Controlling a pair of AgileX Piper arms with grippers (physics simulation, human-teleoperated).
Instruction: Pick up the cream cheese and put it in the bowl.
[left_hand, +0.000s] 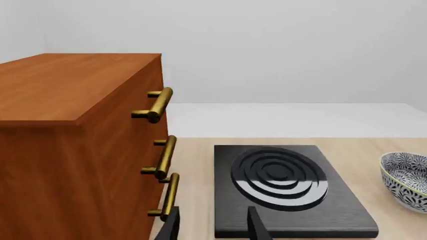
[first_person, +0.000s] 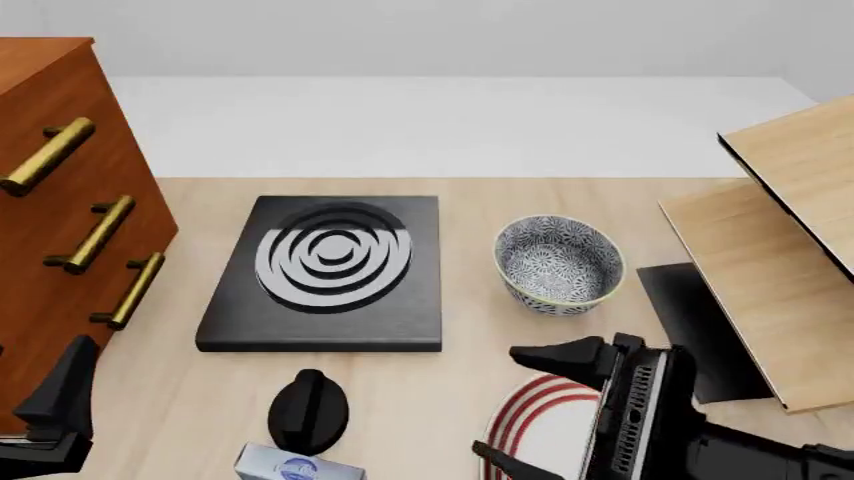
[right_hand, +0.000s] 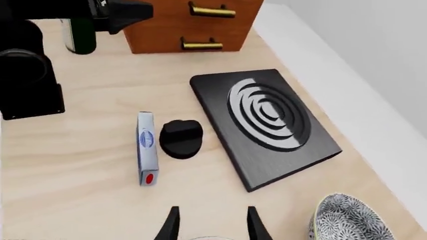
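The cream cheese lay on edge just beside the black knob, well short of the bowl, so the empty, open right gripper would do best closing across the box's thin sides.

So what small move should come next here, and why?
Probably swing the right gripper left toward the cream cheese. It looks open and holds nothing, hovering over the plate, while the box lies untouched on the table beside the black knob, and the bowl is unfilled.
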